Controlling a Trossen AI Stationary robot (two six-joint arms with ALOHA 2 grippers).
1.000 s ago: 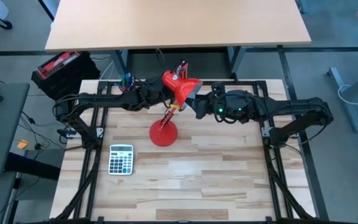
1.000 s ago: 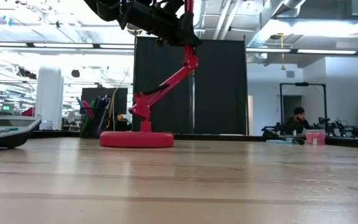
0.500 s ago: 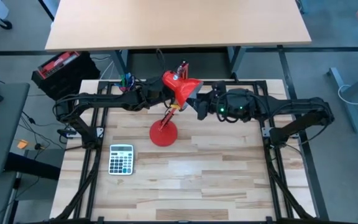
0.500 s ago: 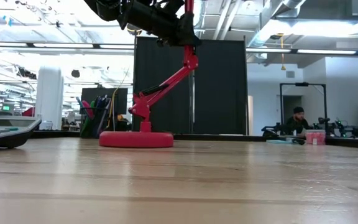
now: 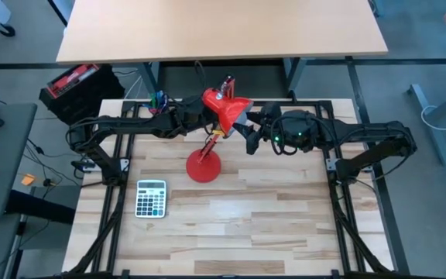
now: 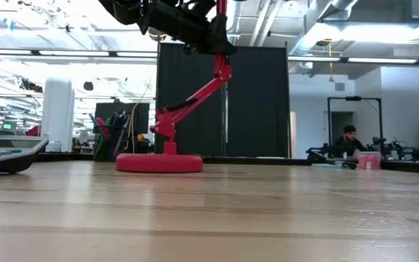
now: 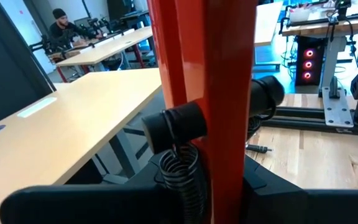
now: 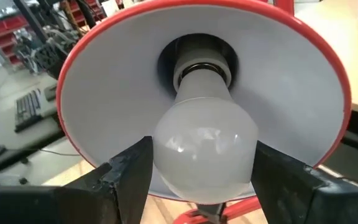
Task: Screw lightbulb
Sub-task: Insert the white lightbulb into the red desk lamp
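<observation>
A red desk lamp stands by its round base [image 5: 204, 167] on the wooden table, its cone shade [image 5: 229, 108] raised and turned toward the table's right. The pale white lightbulb [image 8: 204, 146] sits with its narrow base in the socket inside the shade [image 8: 303, 81]. My right gripper [image 5: 248, 130] is at the shade's mouth, shut on the bulb. My left gripper [image 5: 201, 121] is behind the shade, shut on the lamp's red upper arm [image 7: 210, 93]. In the low view only the lamp's base [image 6: 159, 162] and jointed arm show under a dark arm. My left gripper holds the lamp's red upper arm [image 7: 219, 155] just below its black knob, pinched between the two fingers, coming level from the table's left. The fingers lie across the bar. The lamp stays standing on its base. My right gripper pinches the bulb's widest round part [image 8: 166, 155] between its two fingers [image 8: 129, 171], one on each side. It comes about level from the table's right, pointing into the shade. The bulb's base is in the socket, clear of the table.
A grey calculator [image 5: 151, 198] lies at the table's near left. A black coiled spring [image 7: 182, 177] runs along the lamp's arm. A bare wooden top [image 5: 269, 225] stretches in front of the lamp. A person sits far back in the room [image 6: 349, 135].
My right gripper has turned a little about its own axis at the shade's mouth, staying in place. The lamp and my left gripper have kept still.
</observation>
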